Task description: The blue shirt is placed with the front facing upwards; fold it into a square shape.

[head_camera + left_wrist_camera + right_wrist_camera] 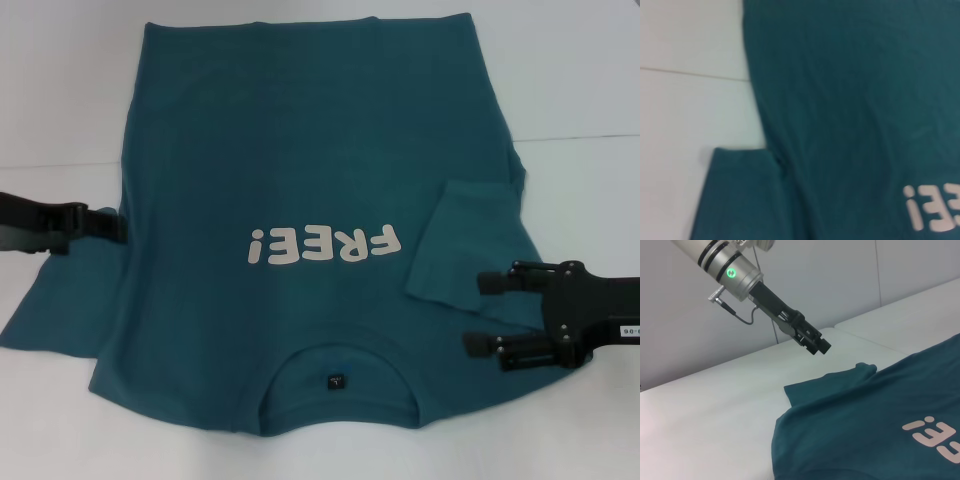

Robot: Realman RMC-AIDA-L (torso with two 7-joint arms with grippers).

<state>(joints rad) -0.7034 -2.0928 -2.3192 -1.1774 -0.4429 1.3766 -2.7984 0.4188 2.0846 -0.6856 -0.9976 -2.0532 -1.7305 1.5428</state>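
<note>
surface [600, 80]: white, shirt [320, 180] flat, collar nearest.
right tool [490, 312]: fingers apart over folded-in sleeve [455, 245]; may drag it.
left tool [118, 228]: at shirt edge, grip open; uneven fold risk.

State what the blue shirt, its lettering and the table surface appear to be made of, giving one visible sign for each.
The blue shirt: soft matte knit, probably cotton; it lies limp with shallow wrinkles. The FREE! lettering: flat white print, seemingly applied onto the cloth. The table: smooth white, possibly laminate or padded vinyl, with a visible seam line; uncertain.
</note>
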